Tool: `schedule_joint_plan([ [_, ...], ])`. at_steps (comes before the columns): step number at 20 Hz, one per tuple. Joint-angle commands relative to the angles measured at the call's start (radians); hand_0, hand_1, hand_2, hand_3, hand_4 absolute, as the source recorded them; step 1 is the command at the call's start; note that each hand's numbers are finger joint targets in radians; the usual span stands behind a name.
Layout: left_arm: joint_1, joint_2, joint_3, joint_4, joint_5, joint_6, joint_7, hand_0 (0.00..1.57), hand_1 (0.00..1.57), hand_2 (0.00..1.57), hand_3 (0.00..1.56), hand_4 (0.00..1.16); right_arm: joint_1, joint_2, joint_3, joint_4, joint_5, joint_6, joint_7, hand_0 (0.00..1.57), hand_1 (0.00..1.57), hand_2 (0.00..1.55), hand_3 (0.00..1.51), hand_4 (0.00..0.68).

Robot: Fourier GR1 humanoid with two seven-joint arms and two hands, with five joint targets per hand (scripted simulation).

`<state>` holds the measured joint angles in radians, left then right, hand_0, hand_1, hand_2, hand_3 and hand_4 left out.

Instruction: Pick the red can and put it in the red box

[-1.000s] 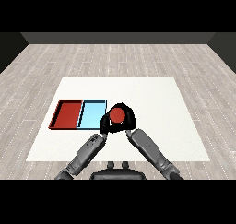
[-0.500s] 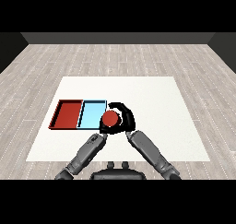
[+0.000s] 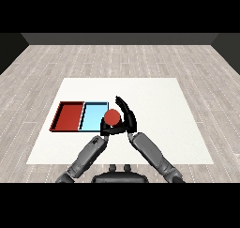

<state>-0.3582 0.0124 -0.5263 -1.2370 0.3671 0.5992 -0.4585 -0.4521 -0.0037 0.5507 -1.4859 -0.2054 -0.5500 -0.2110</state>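
red can (image 3: 112,117), round top showing, left robot hand (image 3: 127,120) holding it, beside light blue tray (image 3: 92,115)

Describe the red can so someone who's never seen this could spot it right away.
On the white table, find the red tray and blue tray side by side. At the blue tray's right edge, the left hand holds the red can, the only round red thing.

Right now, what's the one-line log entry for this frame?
left robot hand: holding red can | can: beside light blue tray | red tray: no can inside
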Motion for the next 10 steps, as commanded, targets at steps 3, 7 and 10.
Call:
schedule_joint_plan([
  [3,0.048,-0.012,0.037,-0.009,-0.073,-0.034,-0.011,1.57,1.57,1.57,1.48,1.13,-0.002,0.004,-0.063,0.04,-0.005,0.058,-0.015,0.0,0.0,0.0,0.0,0.0],
  [7,0.094,0.007,0.002,-0.139,-0.098,0.022,0.056,1.57,1.57,1.57,1.48,1.13,0.022,-0.009,-0.141,-0.032,-0.001,0.13,0.023,0.0,0.0,0.0,0.0,0.0],
  [10,-0.01,-0.012,0.065,0.053,-0.06,0.0,-0.029,1.57,1.57,1.57,1.46,1.13,0.122,0.004,-0.122,-0.075,-0.018,0.147,-0.007,0.0,0.0,0.0,0.0,0.0],
])
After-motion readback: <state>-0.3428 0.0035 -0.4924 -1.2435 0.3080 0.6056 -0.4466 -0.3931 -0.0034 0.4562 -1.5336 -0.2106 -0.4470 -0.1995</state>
